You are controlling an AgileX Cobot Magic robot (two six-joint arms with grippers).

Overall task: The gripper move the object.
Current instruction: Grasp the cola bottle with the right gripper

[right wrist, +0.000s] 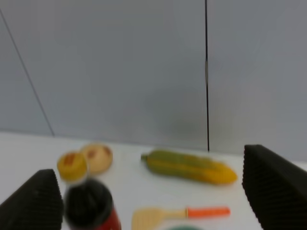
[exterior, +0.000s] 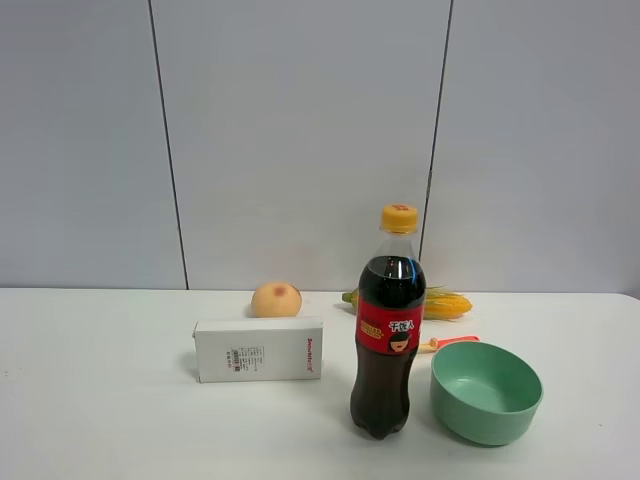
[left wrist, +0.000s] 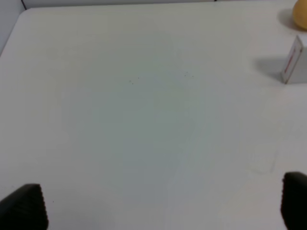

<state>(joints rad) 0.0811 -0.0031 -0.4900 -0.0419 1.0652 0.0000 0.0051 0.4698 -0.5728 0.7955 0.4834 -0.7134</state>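
Our right fingers [right wrist: 273, 187] gape wide and empty near the bottle [right wrist: 88, 206]; clipping its cap [right wrist: 72, 165], we could topple it onto the bowl [exterior: 485, 425] just beside it.

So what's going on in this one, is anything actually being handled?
Nothing is held. The cola bottle stands upright on the table between the white box and the green bowl, untouched. Neither arm shows in the high view. The right gripper is open, with the bottle's cap and shoulder close in its wrist view. The left gripper is open too, above bare tabletop off to the side of the box.
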